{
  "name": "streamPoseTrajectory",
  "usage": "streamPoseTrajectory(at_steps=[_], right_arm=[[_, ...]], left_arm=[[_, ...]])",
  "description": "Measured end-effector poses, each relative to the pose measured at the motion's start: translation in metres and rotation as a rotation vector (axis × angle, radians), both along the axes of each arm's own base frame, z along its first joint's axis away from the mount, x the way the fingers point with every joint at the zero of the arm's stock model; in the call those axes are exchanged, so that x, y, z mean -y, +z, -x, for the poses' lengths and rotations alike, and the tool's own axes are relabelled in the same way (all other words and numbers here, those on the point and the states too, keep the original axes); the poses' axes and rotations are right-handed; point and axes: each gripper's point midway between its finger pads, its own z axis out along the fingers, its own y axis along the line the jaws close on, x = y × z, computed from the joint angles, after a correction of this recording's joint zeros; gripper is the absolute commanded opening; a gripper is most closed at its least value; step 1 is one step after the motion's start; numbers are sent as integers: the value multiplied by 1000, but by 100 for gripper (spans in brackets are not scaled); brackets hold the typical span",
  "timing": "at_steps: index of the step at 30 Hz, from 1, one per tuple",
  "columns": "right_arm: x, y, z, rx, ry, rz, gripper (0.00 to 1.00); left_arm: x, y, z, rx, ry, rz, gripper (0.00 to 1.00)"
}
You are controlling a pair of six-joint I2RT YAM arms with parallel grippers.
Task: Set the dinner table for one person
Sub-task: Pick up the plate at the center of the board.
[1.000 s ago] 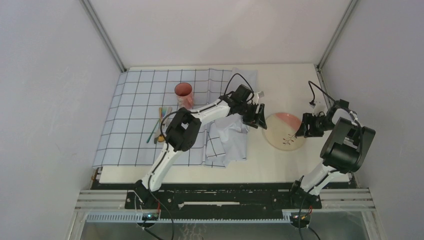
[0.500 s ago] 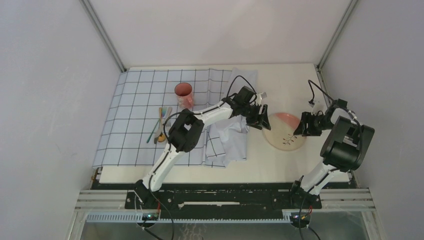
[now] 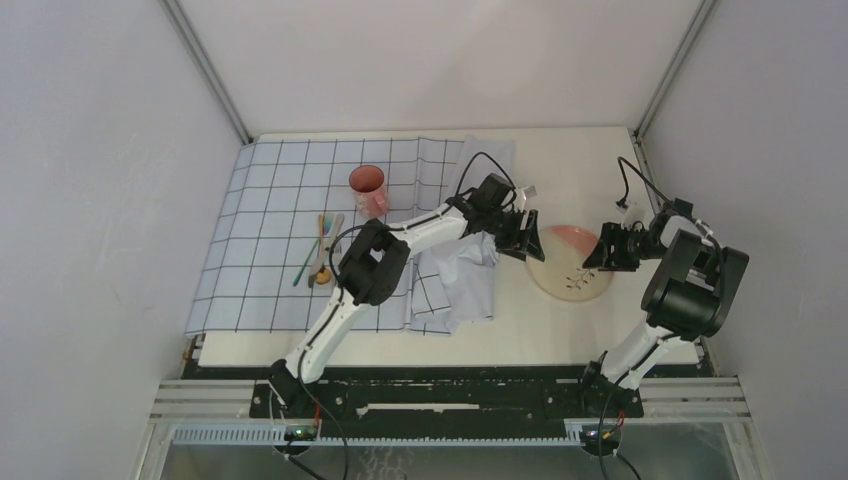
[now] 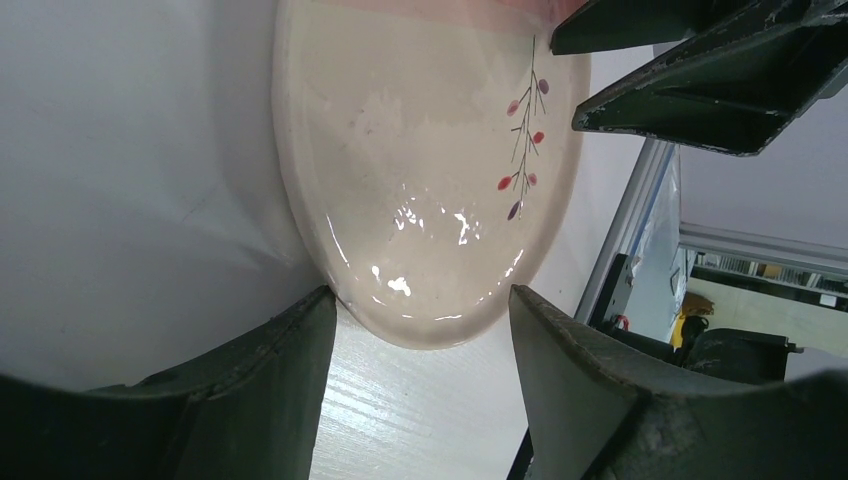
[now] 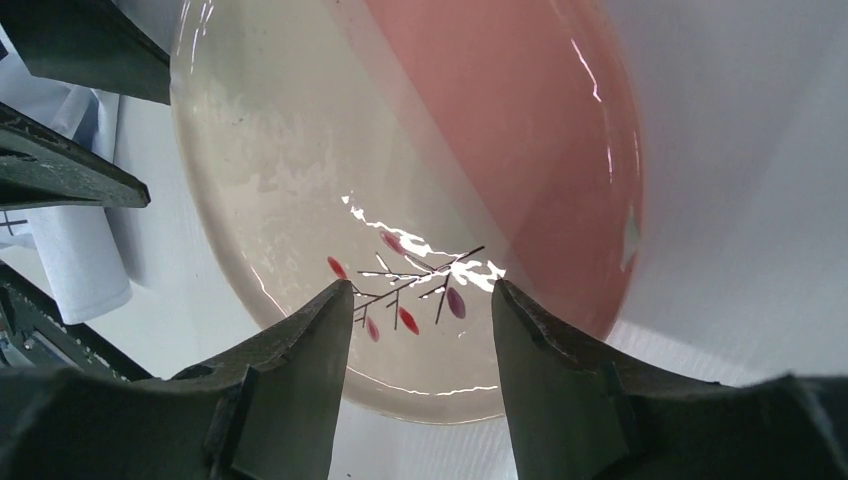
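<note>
A round plate (image 3: 570, 268), cream with a pink band and a painted twig, lies on the cream-white dinner table (image 3: 580, 170), right of centre. My left gripper (image 3: 527, 241) is at its left rim, jaws open; in the left wrist view the plate (image 4: 430, 170) bulges toward the gap of the left gripper (image 4: 420, 300), its rim close to the left fingertip, with bare table between the fingers. My right gripper (image 3: 597, 254) stands open at the right rim; in the right wrist view the right gripper (image 5: 420, 290) hovers over the plate (image 5: 400, 150) by the twig. Neither holds anything.
A pale-blue gridded cloth (image 3: 290, 220) covers the table's left half, its right end crumpled (image 3: 460, 285) near the plate. A pink cup (image 3: 368, 190) and some cutlery (image 3: 320, 250) sit on the cloth. Metal frame posts and grey walls close in the table.
My left gripper has slid right up to the plate's left rim. My right gripper has crept a little left over the right rim. The plate stays put.
</note>
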Motion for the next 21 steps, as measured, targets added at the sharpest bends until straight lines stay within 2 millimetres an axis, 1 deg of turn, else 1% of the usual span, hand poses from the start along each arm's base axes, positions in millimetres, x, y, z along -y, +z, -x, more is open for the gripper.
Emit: streamPoseTrajectory(at_steps=[5, 10, 13, 16, 18, 21], right_arm=[[-3, 1, 1, -9, 7, -28, 62], [-1, 2, 0, -12, 4, -76, 62], [9, 2, 4, -22, -22, -71, 63], [28, 3, 9, -32, -61, -12, 64], [35, 11, 11, -18, -78, 27, 66], [48, 36, 12, 45, -98, 129, 68]], left_arm=[[1, 0, 1, -4, 2, 1, 69], [2, 0, 4, -3, -4, 0, 69], [3, 0, 5, 2, -11, -2, 69], [3, -1, 6, 3, -14, -2, 69], [3, -1, 6, 3, -17, -1, 69], [3, -1, 7, 4, -20, -2, 69]])
